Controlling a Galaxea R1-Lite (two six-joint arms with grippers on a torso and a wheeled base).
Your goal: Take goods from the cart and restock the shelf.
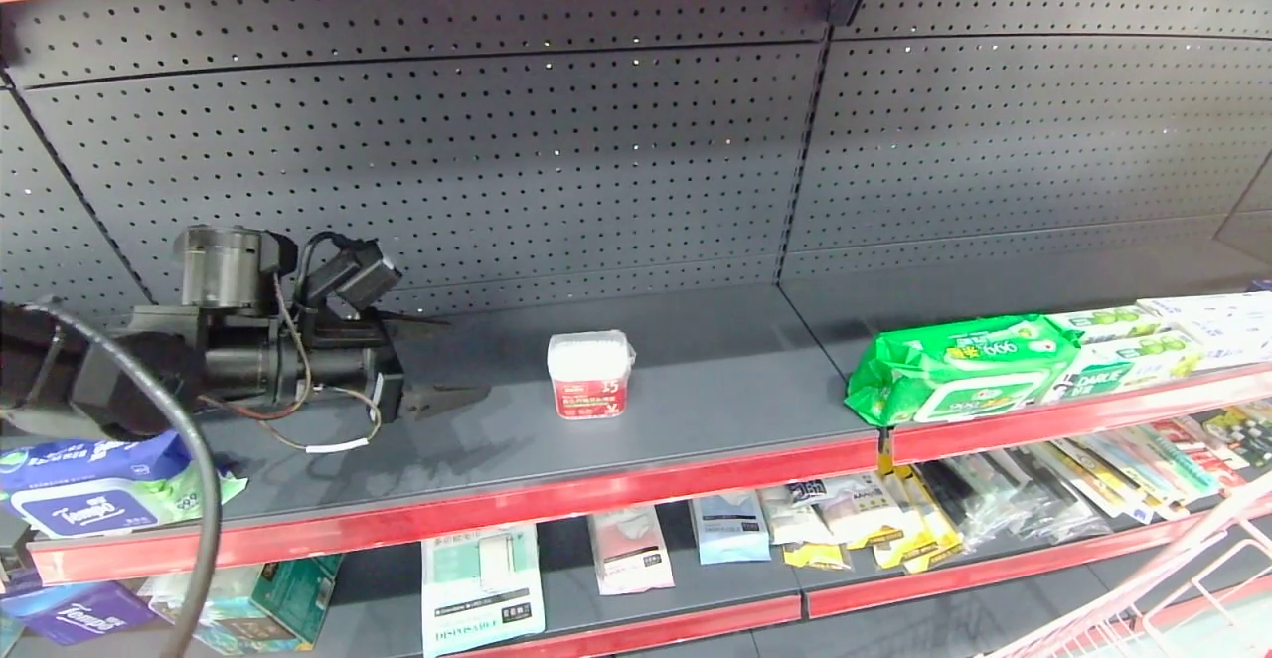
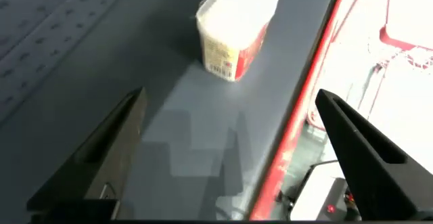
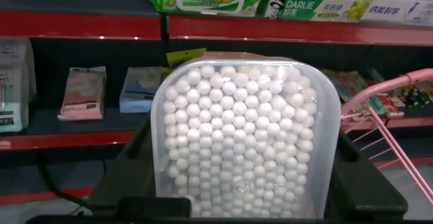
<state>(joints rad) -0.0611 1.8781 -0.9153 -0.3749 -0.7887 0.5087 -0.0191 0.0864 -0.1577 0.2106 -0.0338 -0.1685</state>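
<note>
Left pincer (image 2: 230,95) gapes wide over the shelf (image 1: 715,390), just short of a swab box (image 1: 589,375); right pincer (image 3: 243,183) clamps a swab tub (image 3: 240,116).

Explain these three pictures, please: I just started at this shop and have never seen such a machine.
It is a two-armed robot restocking a store shelf. The wide picture comes from a camera on its head; the other two from cameras on its wrists. In the head view the left pincer is open above the grey shelf, near a small tub of cotton swabs. A green wipes pack and toothpaste boxes lie farther right. The left wrist picture looks between that pincer's fingers at the same tub. The right wrist picture shows the right pincer gripping a second tub, full of swabs, with the pink cart at the edge.
</note>
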